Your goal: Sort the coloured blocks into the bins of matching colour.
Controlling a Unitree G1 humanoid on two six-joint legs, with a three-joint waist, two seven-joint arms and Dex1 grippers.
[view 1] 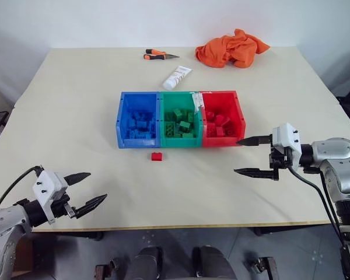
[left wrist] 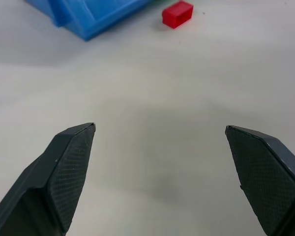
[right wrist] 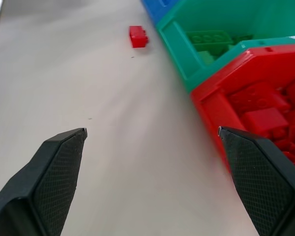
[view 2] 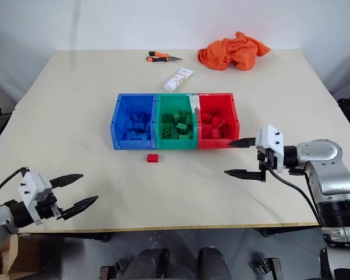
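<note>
Table (view 1: 76,116) with three joined bins at centre: blue bin (view 1: 123,119) at 9 o'clock of the row, green bin (view 1: 164,116) in the middle, red bin (view 1: 240,116) at 3 o'clock, each holding blocks of its own colour. One loose red block (view 1: 157,156) on the table, just beside the row at 6 o'clock. Left gripper (view 1: 86,190) at 8 o'clock of the bins, jaws wide apart, empty. Right gripper (view 1: 243,156) near the red bin at 4 o'clock, jaws wide apart, empty

No legible text anywhere.
</note>
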